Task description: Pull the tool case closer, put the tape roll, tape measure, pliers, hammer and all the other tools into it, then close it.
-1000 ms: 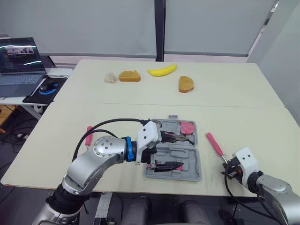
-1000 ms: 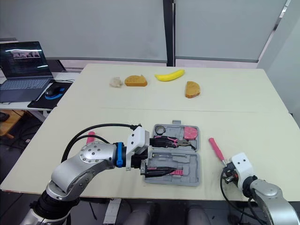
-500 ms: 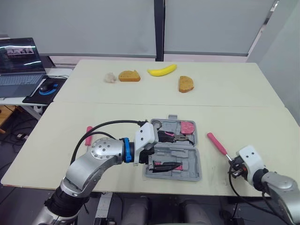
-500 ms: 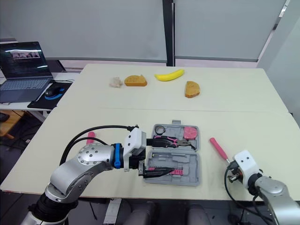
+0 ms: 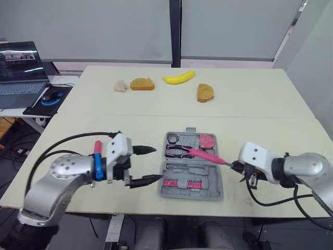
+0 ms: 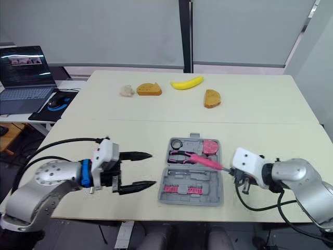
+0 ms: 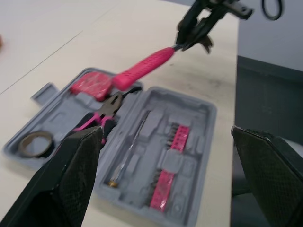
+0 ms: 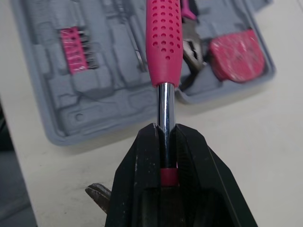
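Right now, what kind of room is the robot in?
Probably an office or a lab workroom. There is a laptop with a mouse on a side desk, roller blinds pulled down behind, and plain pale tables holding an open tool case.

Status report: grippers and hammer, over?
Left gripper open, beside case. Right gripper shut on hammer, handle over case. Pink tool on table.

Case [image 5: 190,197]: plain grey. Hammer [image 8: 163,38]: pink handle with dimple pattern, chrome shaft. Tape measure [image 8: 236,54]: pink. Bit strip [image 5: 179,183]: pink.
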`<control>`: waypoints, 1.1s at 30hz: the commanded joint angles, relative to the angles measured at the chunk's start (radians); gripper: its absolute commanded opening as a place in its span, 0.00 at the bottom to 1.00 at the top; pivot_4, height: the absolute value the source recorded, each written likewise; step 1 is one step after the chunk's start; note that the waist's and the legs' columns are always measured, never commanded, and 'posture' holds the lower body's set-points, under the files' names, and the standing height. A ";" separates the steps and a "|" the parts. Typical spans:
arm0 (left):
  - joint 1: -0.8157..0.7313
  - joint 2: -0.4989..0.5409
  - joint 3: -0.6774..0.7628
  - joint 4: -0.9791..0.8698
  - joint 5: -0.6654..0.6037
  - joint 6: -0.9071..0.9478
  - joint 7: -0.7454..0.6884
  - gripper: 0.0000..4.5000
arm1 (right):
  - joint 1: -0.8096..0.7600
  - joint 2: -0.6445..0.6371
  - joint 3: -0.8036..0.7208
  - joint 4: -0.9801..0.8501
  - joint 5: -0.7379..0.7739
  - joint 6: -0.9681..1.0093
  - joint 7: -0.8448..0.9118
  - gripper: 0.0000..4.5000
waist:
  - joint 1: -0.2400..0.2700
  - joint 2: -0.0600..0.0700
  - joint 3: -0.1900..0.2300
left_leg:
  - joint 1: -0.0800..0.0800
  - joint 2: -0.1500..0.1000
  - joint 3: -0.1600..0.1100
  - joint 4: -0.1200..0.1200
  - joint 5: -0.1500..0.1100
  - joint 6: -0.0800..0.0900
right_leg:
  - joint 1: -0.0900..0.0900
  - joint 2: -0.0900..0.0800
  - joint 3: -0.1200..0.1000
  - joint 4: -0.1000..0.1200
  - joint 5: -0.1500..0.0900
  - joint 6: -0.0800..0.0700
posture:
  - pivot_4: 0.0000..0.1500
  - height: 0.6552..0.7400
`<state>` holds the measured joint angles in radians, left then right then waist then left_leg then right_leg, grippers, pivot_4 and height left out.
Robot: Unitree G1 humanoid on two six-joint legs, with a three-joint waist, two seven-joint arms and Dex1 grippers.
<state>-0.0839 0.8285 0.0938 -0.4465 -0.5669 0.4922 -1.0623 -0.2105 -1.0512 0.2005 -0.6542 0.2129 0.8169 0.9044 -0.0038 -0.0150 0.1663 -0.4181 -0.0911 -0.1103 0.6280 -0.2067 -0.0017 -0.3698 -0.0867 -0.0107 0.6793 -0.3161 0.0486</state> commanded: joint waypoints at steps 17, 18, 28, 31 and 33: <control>0.059 0.092 0.028 0.136 0.075 -0.333 -0.317 1.00 | -0.375 0.195 0.489 0.100 -0.276 0.036 0.072 0.05 | 0.001 -0.001 0.001 | -0.001 -0.001 0.000 -0.001 0.000 0.000 | -0.005 -0.002 0.000 0.000 0.000 -0.001 | 1.00 1.00; 0.055 0.096 0.020 0.154 0.082 -0.354 -0.338 1.00 | -0.375 0.199 0.490 0.098 -0.282 0.043 0.071 0.05 | 0.001 -0.001 0.001 | -0.001 -0.001 0.000 -0.001 0.000 0.000 | -0.006 -0.002 0.000 0.000 0.000 -0.001 | 1.00 1.00; -0.028 0.080 -0.026 0.256 0.091 -0.420 -0.412 1.00 | -0.361 0.226 0.498 0.069 -0.325 0.103 0.063 0.05 | 0.000 -0.001 0.001 | -0.001 -0.001 0.000 -0.001 -0.001 0.000 | -0.006 -0.002 0.000 0.001 0.000 -0.001 | 1.00 1.00; -0.042 0.074 -0.036 0.262 0.092 -0.417 -0.413 1.00 | -0.356 0.234 0.514 0.080 -0.346 0.098 0.056 0.05 | -0.003 -0.001 0.001 | -0.001 -0.001 0.000 -0.001 -0.001 0.000 | -0.006 -0.001 0.000 0.001 0.000 -0.001 | 1.00 1.00; -0.049 0.072 -0.040 0.269 0.095 -0.418 -0.414 1.00 | -0.355 0.244 0.522 0.091 -0.353 0.095 0.051 0.05 | -0.004 -0.001 0.001 | -0.001 -0.001 0.000 -0.001 -0.001 0.000 | -0.007 -0.001 0.000 0.001 0.000 -0.001 | 1.00 1.00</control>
<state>-0.1210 0.8998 0.0531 -0.1799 -0.4712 0.0826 -1.4736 -0.5605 -0.8136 0.7318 -0.5460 -0.1185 0.9233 0.9645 -0.0075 -0.0158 0.1671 -0.4191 -0.0925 -0.1107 0.6270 -0.2073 -0.0019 -0.3765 -0.0880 -0.0105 0.6803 -0.3163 0.0477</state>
